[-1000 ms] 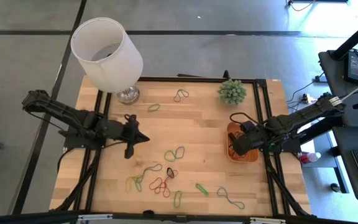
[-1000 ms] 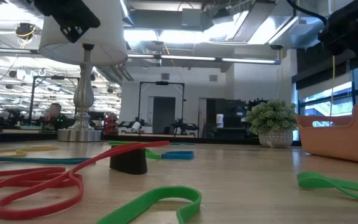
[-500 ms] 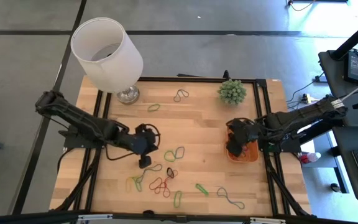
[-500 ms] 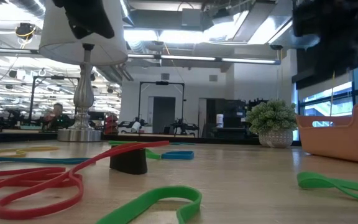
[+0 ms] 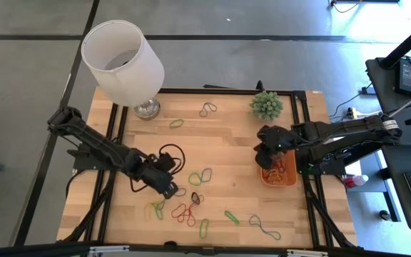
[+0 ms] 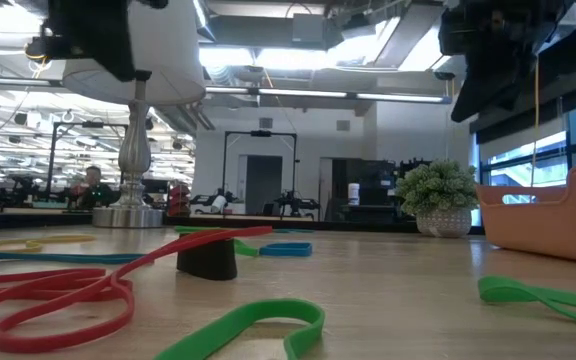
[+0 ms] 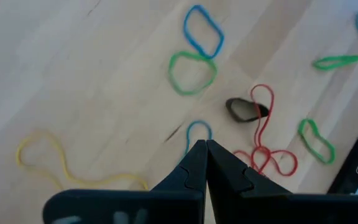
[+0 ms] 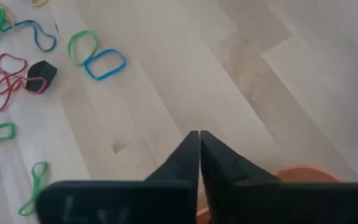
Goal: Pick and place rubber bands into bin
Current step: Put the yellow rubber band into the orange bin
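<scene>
On the wooden table [image 5: 234, 143], the left gripper [image 5: 168, 188], pinched shut and empty, is best opened over the rubber bands [image 5: 185, 208]; the right gripper [image 5: 264, 158], shut too, is parked beside the orange bin [image 5: 290, 178].

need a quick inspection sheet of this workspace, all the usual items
surface: pale wooden table top, black frame around it.
job's things: thin coloured rubber bands scattered at the near middle; small shallow orange bin at the right holds some bands.
clutter: white-shaded lamp, little green plant, small black block.
grippers: left gripper shut, empty, above the bands; right gripper shut, empty, at the bin's edge.
cables: black cable loop on the left arm.
surroundings: grey floor, a desk at right.
</scene>
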You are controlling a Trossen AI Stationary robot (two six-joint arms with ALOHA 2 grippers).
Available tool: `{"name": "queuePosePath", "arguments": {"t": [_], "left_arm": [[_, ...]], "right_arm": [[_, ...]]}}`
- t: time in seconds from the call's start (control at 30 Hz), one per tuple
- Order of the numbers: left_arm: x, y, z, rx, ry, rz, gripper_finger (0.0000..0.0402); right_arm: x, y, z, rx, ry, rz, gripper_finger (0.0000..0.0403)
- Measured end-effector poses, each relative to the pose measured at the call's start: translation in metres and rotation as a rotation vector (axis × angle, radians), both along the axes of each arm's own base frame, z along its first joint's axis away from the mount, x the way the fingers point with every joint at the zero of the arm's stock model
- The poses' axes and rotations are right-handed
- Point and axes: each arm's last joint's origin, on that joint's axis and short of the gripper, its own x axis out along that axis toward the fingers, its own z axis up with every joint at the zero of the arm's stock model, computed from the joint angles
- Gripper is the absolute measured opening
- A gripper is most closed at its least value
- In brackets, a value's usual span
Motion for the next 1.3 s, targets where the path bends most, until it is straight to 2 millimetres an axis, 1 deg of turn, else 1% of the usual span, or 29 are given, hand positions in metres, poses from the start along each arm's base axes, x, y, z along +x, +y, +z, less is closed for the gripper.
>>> {"name": "queuePosePath", "arguments": {"t": [0.07, 0.17, 0.23, 0.3, 0.4, 0.47, 0.6, 0.73, 0.87, 0.97, 1.07, 1.17, 1.3], "left_arm": [[-0.003, -0.002, -0.001, -0.016, 0.017, 0.034, 0.0003], [-0.008, -0.005, -0.003, -0.043, 0.04, 0.099, 0.0006], [-0.011, -0.008, -0.006, -0.063, 0.067, 0.148, 0.0015], [-0.014, -0.012, -0.011, -0.101, 0.128, 0.201, 0.003], [-0.017, -0.017, -0.025, -0.182, 0.287, 0.322, 0.0059], [-0.017, -0.022, -0.036, -0.205, 0.382, 0.376, 0.0082], [-0.014, -0.034, -0.058, -0.209, 0.497, 0.433, 0.0122], [-0.012, -0.048, -0.077, -0.263, 0.625, 0.436, 0.0143], [-0.013, -0.063, -0.094, -0.291, 0.703, 0.401, 0.0144], [-0.013, -0.072, -0.104, -0.279, 0.702, 0.378, 0.0139], [-0.013, -0.076, -0.113, -0.241, 0.695, 0.372, 0.013], [-0.013, -0.079, -0.122, -0.221, 0.717, 0.356, 0.0113], [-0.011, -0.082, -0.129, -0.216, 0.724, 0.304, 0.0075]], "right_arm": [[0.0, 0.0, 0.0, -0.012, 0.006, 0.016, 0.0006], [0.0, 0.0, 0.0, -0.014, 0.007, 0.019, 0.002], [0.0, 0.0, 0.0, -0.013, 0.007, 0.019, 0.0032], [0.0, 0.0, 0.0, -0.013, 0.008, 0.019, 0.004], [-0.001, 0.0, 0.0, -0.013, 0.011, 0.019, 0.0045], [-0.001, 0.0, -0.001, -0.013, 0.011, 0.019, 0.0046], [-0.001, 0.0, -0.001, -0.013, 0.011, 0.018, 0.0046], [-0.001, 0.0, -0.001, -0.011, 0.011, 0.016, 0.0046], [-0.001, 0.0, -0.001, -0.01, 0.011, 0.014, 0.0046], [-0.001, 0.0, 0.0, -0.009, 0.01, 0.013, 0.0046], [-0.001, 0.0, 0.0, -0.009, 0.008, 0.012, 0.0046], [0.0, 0.0, 0.0, -0.008, 0.004, 0.012, 0.0046], [0.0, 0.0, 0.0, -0.007, -0.002, 0.012, 0.0046]]}}
